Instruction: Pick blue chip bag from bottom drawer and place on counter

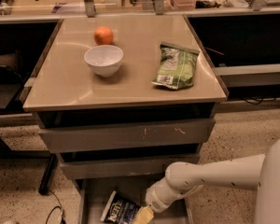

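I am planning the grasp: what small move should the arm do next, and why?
Probably ease the end effector sideways onto the blue chip bag: it hangs low in the bottom drawer at the bag's edge, not centred over it.

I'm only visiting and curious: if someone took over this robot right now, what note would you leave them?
Pincer: low in the open bottom drawer, at the edge of the blue chip bag.
The bag lies in the drawer, not lifted.
Counter holds a white bowl, an orange and a green chip bag.
Left: grasp the bag, lift it, set it on the counter.
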